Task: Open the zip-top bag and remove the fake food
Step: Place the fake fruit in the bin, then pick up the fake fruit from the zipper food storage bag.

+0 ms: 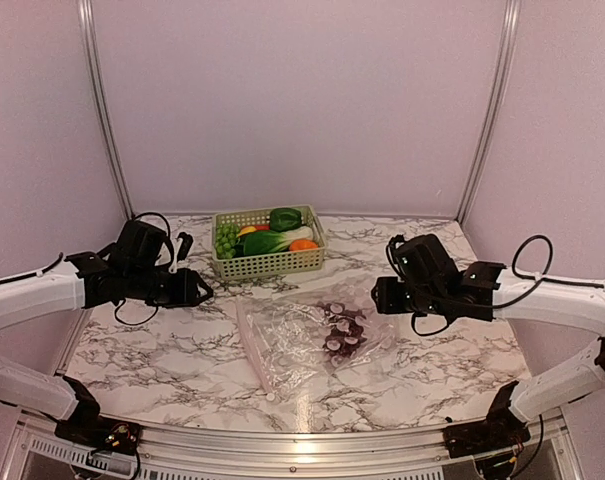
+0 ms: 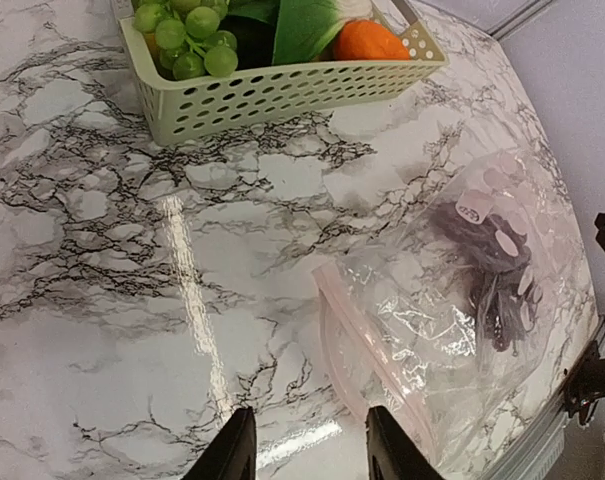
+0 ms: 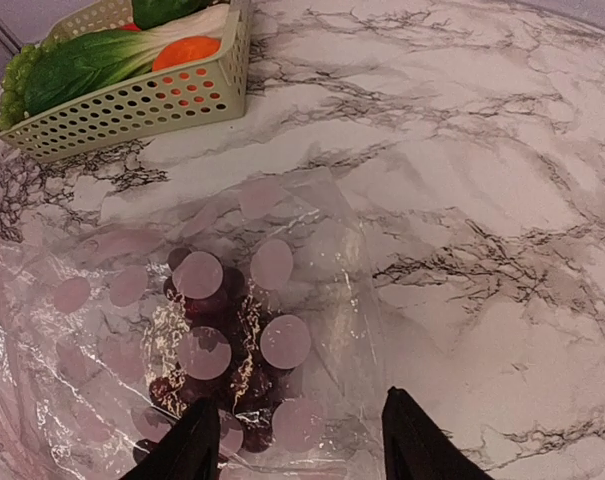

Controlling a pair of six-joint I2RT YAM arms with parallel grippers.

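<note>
White marble table [image 1: 162,350] lay under our two arms, with pale walls all around. Nearest to us, our left gripper [image 2: 307,458] hung over the table, just beside the bag [image 1: 302,335]. Its fingers were apart and nothing was between them. Our right gripper [image 3: 302,445] hung just above the bag, fingers apart too, holding nothing.

The bag lay flat in the middle of the table, between the two grippers. It was clear and crinkly. A purple grape bunch [image 1: 344,332] sat inside it, near the right gripper's end. The zip strip [image 2: 367,365] ran along the edge on the left gripper's side. We could not tell if the zip was shut.

We thought the bag would be light, soft and slippery. It would likely slide or bunch up if we pushed it. The zip strip looked like the stiffest part, so we judged that the best place to pinch, one gripper on each lip. The bunch looked light and bumpy, easy to grab once the mouth was wide.

Farther back stood the basket [image 1: 272,263], apart from the bag. It held green grapes [image 1: 225,238], a leafy green [image 1: 272,241] and an orange piece [image 1: 303,244].
</note>
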